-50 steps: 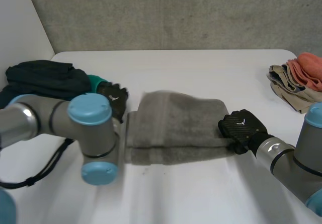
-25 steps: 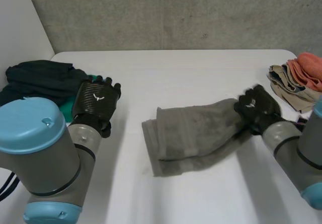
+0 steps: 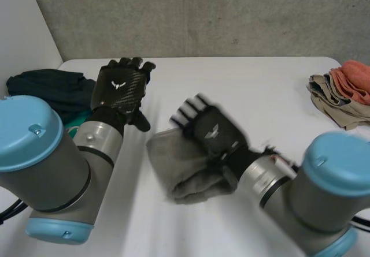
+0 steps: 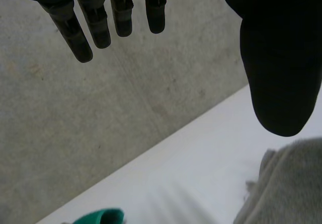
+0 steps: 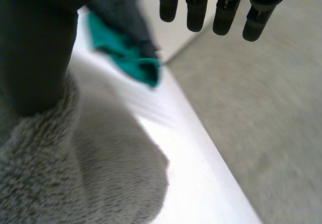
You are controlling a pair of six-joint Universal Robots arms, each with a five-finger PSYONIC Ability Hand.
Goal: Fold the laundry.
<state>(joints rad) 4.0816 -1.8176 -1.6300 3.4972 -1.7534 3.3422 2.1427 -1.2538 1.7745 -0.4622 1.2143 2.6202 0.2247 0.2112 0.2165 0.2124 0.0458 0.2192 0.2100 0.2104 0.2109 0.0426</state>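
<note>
Head view: a white emblem marks each hand's back. The grey towel [image 3: 176, 173] lies bunched mid-table, with bare table [image 3: 260, 89] beyond it. The right hand [image 3: 209, 131] spreads released fingers over the towel. The left hand [image 3: 120, 88], beside the towel, is released too.

Left wrist view: straight fingers [image 4: 70, 30], with the towel's edge [image 4: 287, 183] below the thumb.

Right wrist view: straight fingers [image 5: 226, 12] grasp nothing, and the thumb is at the fuzzy towel [image 5: 60, 183]. A green cloth [image 5: 121, 53] lies beyond the towel.

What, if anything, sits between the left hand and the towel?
Nothing visible. Only bare table separates the left hand from the towel. The right hand hangs open over the towel's other side, out of that gap.
</note>
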